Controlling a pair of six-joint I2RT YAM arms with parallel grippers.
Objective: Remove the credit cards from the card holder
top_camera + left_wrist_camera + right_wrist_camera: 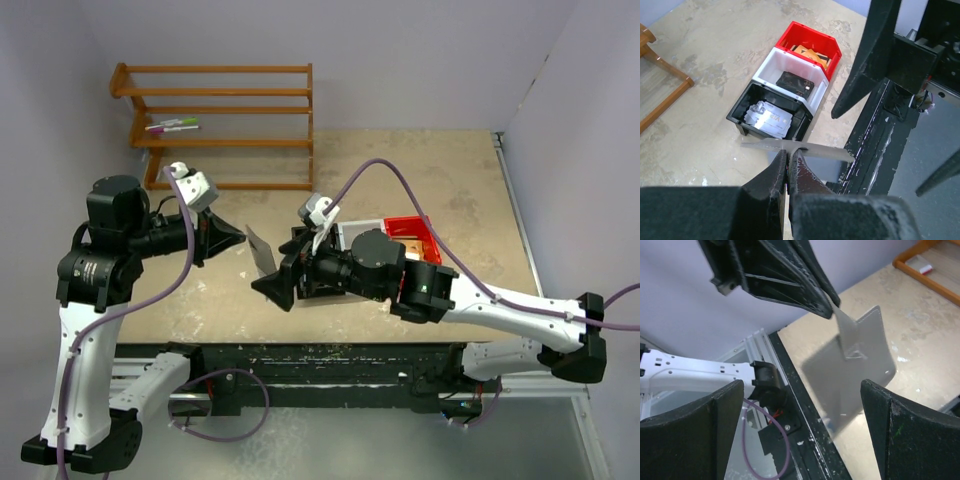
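My left gripper (788,152) is shut on the top edge of the blue-grey card holder (830,151) and holds it hanging above the table. In the top view the holder (262,251) hangs between the left gripper (240,238) and the right gripper (272,286). My right gripper (802,385) is open and empty, with the holder (855,365) in front of it and apart from it. The tan-gold card (810,52) lies in the red bin, the black card (795,82) in the white bin, and the silvery card (769,116) in the black bin.
The red bin (827,42), white bin (769,67) and black bin (740,107) stand in a row; in the top view the right arm covers most of them. A wooden rack (215,125) with markers (172,126) stands at the far left. A black rail (330,360) runs along the table's near edge.
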